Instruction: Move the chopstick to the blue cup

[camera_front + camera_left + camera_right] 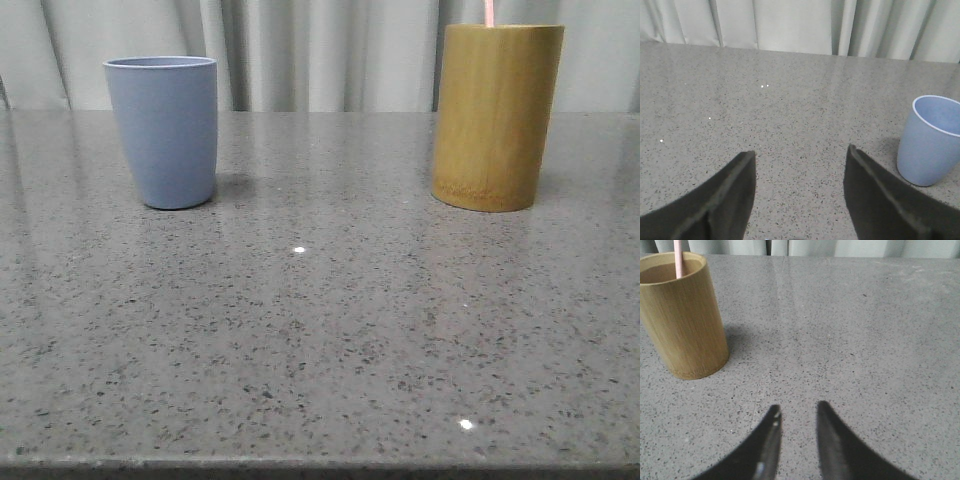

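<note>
A pale pink chopstick (pixel 489 12) stands in the yellow-brown bamboo cylinder (pixel 496 117) at the back right of the table; it also shows in the right wrist view (pixel 678 259), inside the cylinder (pixel 684 315). The blue cup (pixel 163 131) stands empty at the back left, and also shows in the left wrist view (pixel 932 141). My left gripper (pixel 801 155) is open and empty, with the cup off to one side of it. My right gripper (pixel 797 409) is open with a narrow gap and empty, apart from the cylinder. Neither gripper shows in the front view.
The grey speckled stone table (pixel 320 330) runs to a front edge near the camera. Pale curtains (pixel 320 50) hang behind the table's far edge.
</note>
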Available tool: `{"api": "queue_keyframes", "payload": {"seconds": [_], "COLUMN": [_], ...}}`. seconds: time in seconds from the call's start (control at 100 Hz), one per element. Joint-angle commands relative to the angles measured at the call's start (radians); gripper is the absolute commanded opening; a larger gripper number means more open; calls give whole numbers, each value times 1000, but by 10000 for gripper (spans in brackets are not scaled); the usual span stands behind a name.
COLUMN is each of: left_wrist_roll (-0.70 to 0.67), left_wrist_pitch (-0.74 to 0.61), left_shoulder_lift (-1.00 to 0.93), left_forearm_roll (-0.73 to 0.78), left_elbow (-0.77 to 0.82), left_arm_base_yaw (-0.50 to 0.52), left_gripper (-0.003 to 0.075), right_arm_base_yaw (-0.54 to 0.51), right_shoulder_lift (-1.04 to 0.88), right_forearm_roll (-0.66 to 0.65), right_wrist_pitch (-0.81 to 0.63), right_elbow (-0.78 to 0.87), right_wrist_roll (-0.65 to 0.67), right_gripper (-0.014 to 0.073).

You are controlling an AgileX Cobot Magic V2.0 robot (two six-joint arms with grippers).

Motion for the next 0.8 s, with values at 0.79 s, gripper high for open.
{"api": "queue_keyframes", "payload": {"seconds": [0.79], "left_wrist_roll": [5], "left_wrist_pitch": [194], "left_shoulder_lift": [454], "left_forearm_roll": [-34], "left_elbow": [-484], "left_arm_base_yaw": [-166], "left_gripper": [386], "right_arm_base_yaw": [-4], "right_shoulder_lift": [51], "right_forearm_roll": [1], "right_wrist_pitch": [-99], "right_elbow": [-45], "right_wrist_roll": [-3], "right_gripper": [403]}}
